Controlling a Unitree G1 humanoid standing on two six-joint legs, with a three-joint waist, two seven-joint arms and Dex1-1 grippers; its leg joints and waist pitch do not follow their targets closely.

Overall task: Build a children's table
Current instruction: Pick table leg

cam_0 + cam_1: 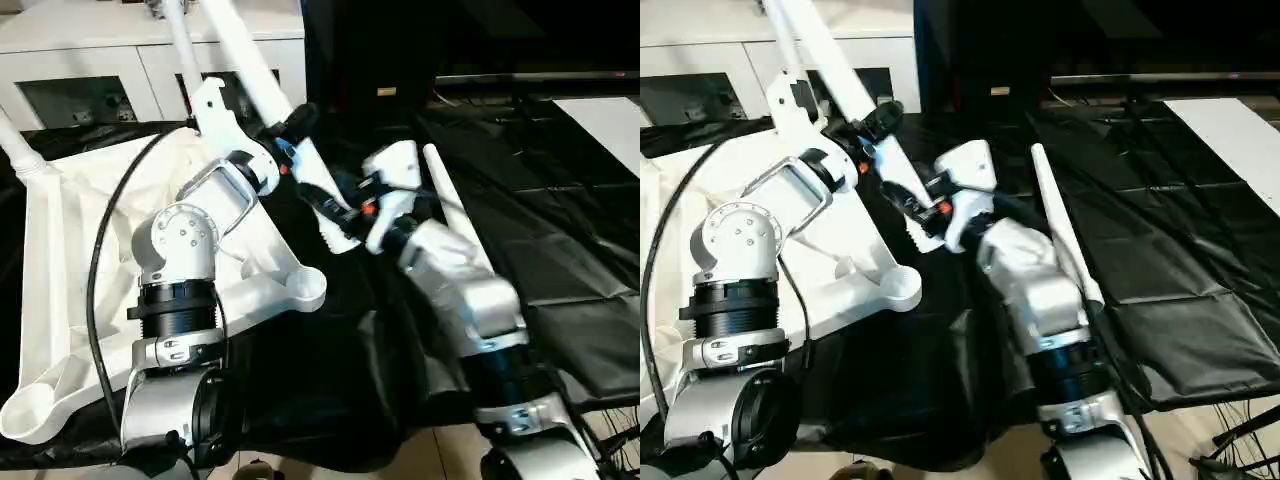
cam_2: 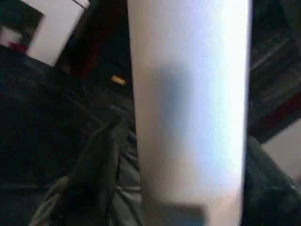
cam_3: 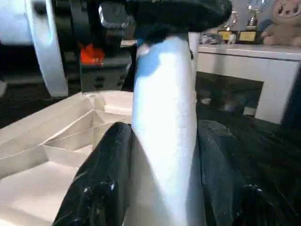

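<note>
Above the tabletop, my right hand grips a leg; my left hand's grip I cannot tell.

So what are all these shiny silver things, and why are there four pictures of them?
The silver things are a robot's two arms. Each ends in a gripper with two black fingers. The two wide pictures come from cameras in the robot's head, looking down over its arms. The two close-up pictures come from small cameras on its wrists.

The robot is building a children's table. The white tabletop lies upside down on a black sheet, so you can see its ribs and round corner sockets. One loose leg lies on the sheet.

Both grippers are on another long white leg. The right gripper has its fingers on either side of it. The left gripper is higher up the same leg. A white cabinet stands behind.
</note>
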